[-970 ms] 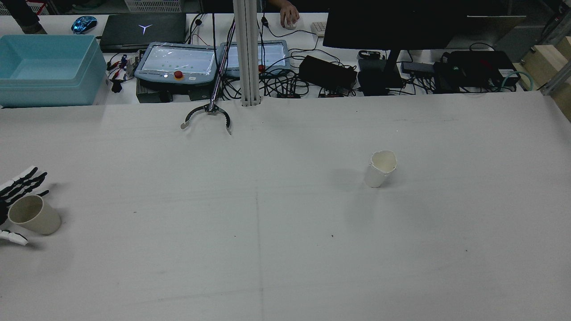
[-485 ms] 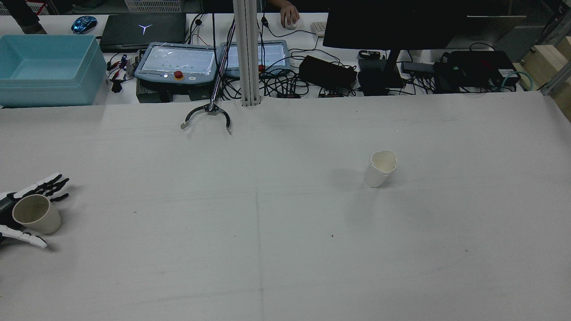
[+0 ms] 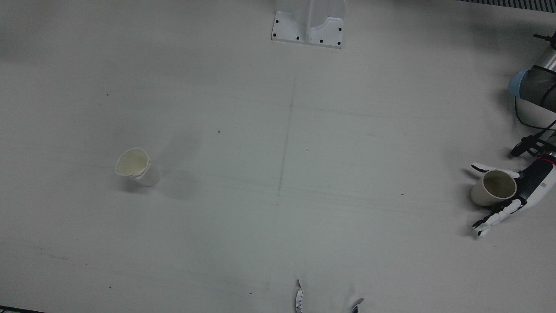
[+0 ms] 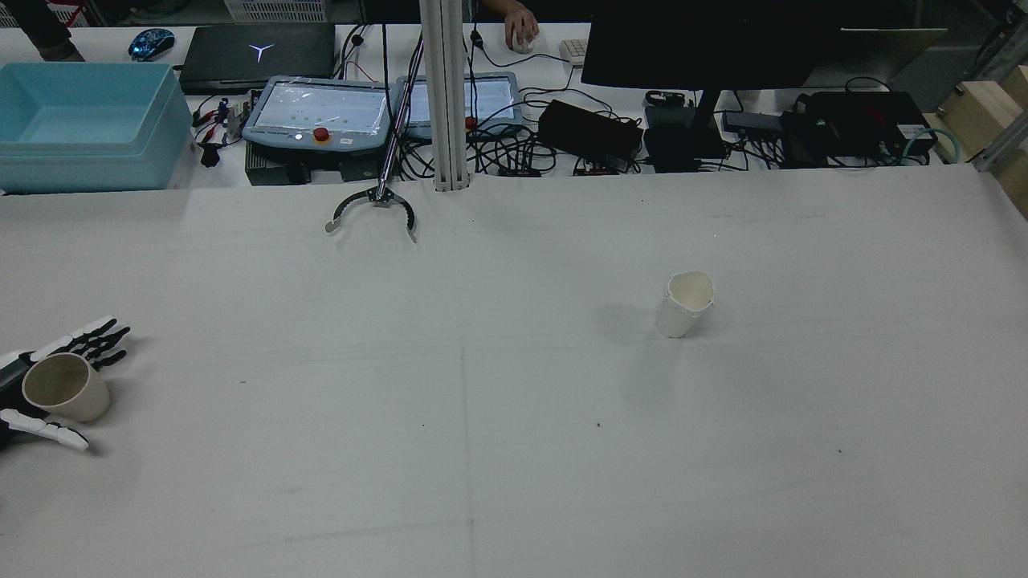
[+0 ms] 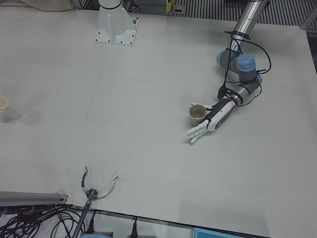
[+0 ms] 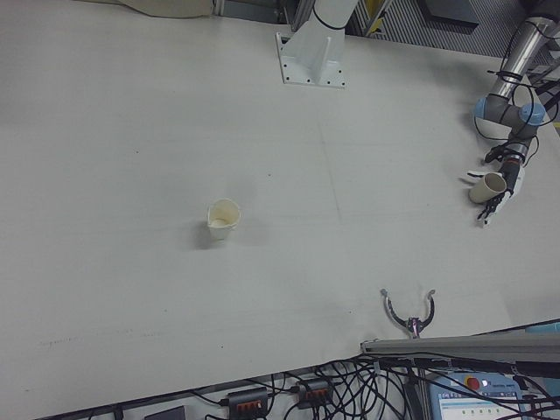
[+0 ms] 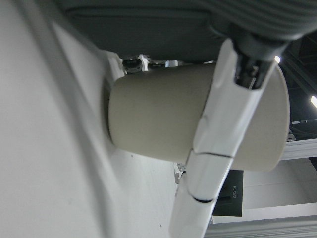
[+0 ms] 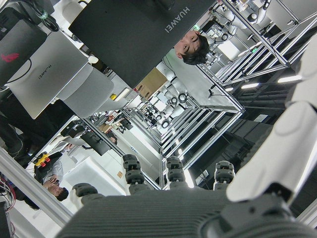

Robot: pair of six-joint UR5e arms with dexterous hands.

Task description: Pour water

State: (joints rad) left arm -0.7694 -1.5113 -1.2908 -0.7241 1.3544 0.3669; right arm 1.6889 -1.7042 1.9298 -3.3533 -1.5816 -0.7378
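The left hand's fingers (image 3: 495, 216) are spread apart and straight, with the beige cup (image 3: 494, 188) standing upright on the desk (image 3: 278, 174) between them: the thumb lies along one side of the cup and the other fingers stretch past its opposite side. In the left hand view one white finger crosses the cup's wall, seemingly against it, but the fingers are not curled round it and nothing shows a firm hold. The left hand (image 5: 210, 120) lies low over the desk, its palm behind the cup, the forearm running back to the arm's blue-capped joints (image 5: 237, 63).

The white paper cup (image 3: 135, 167) stands upright, well apart from the beige cup, far across the desk on the other half.

The right hand (image 8: 198, 198) appears only in its own camera, fingertips pointing up toward the room; whether its fingers are apart or together cannot be told.
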